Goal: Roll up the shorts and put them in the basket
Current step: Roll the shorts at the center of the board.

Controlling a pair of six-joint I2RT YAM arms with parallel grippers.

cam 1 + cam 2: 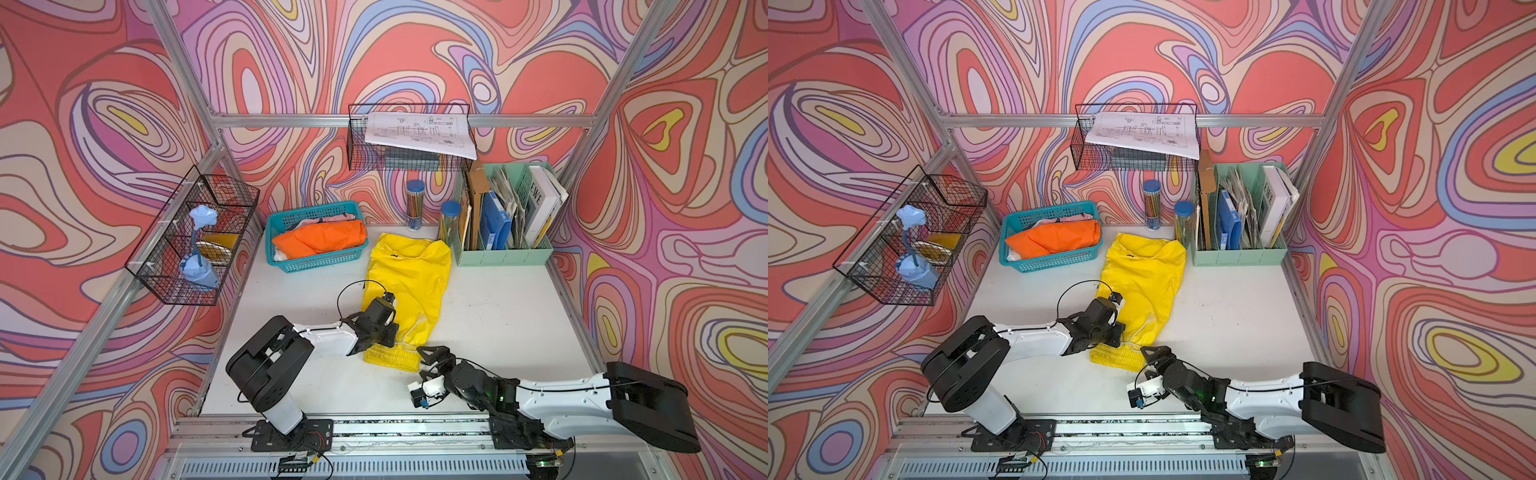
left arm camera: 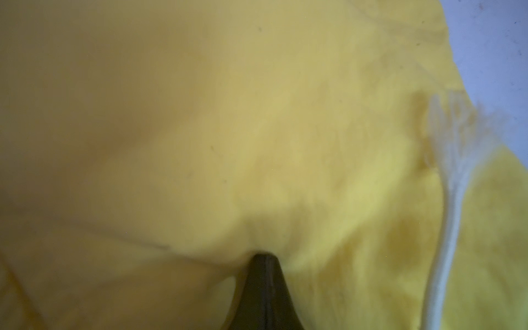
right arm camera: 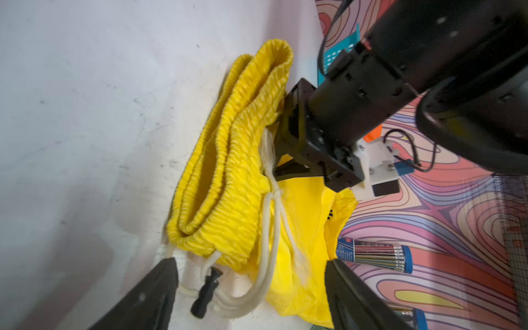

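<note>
Top views: the shorts [image 1: 415, 274] glossy yellow, flat; right wrist alone shows black drawstring toggle [image 3: 205, 291]; right gripper [image 3: 250, 261] splayed, left gripper [image 2: 264, 258] pinching fabric.

Shorts [image 1: 415, 278]: bright yellow, shiny, folded lengthwise into narrow strip, flat on white counter [image 1: 498, 316]. Gathered waistband [image 1: 390, 358] at near end; pale drawstring [image 3: 271, 223] loose beside it; dark logo [image 1: 392, 256] near far end.

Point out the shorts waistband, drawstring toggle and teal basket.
shorts waistband [image 3: 245, 171], right wrist view, ribbed elastic middle.
drawstring toggle [image 3: 206, 291], right wrist view, black barrel.
teal basket [image 1: 320, 261], a top view, front wall.
</note>
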